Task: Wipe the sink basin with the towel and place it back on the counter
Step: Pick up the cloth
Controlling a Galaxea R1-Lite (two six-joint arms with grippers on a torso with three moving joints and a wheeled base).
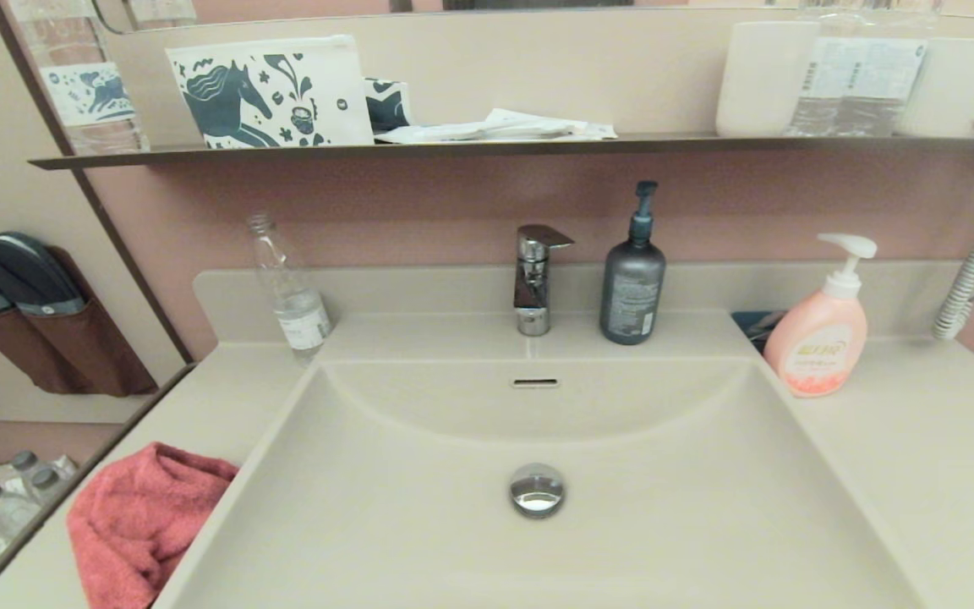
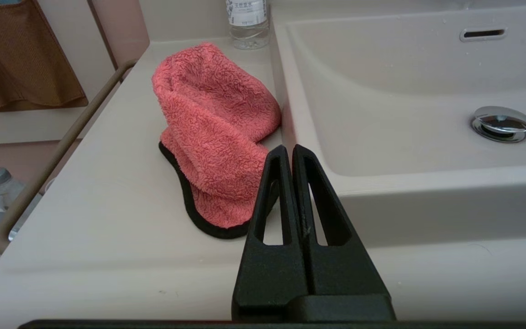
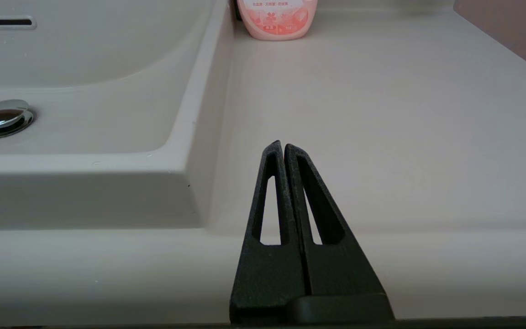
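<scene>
The towel [image 1: 145, 524], coral-pink terry with a thin black edge trim, lies bunched on the surface [image 1: 918, 474] at the left of the sink basin [image 1: 419, 516], just beside the basin's left rim. No part of the towel is inside the basin. The basin holds a round chrome drain plug [image 1: 537, 490] at its middle and a small overflow slot [image 1: 535, 382] in the back wall.

The left hand [image 2: 289, 148] shows only in the left wrist view. Its two black fingers are pressed together with nothing between them. It sits low at the front edge of the surface, with the towel ahead of it; whether the fingertips touch the cloth cannot be told.

The right hand [image 3: 282, 145] shows only in the right wrist view. Its fingers are likewise closed and empty, at the front edge of the surface right of the basin.

Behind the basin stand a chrome faucet [image 1: 535, 279] and a dark grey pump bottle [image 1: 632, 277]. A pink pump bottle [image 1: 818, 330] stands at the back right corner of the basin. A clear water bottle [image 1: 288, 290] stands at the back left corner. A shelf [image 1: 470, 150] above carries a horse-print pouch [image 1: 271, 91] and white mugs.
</scene>
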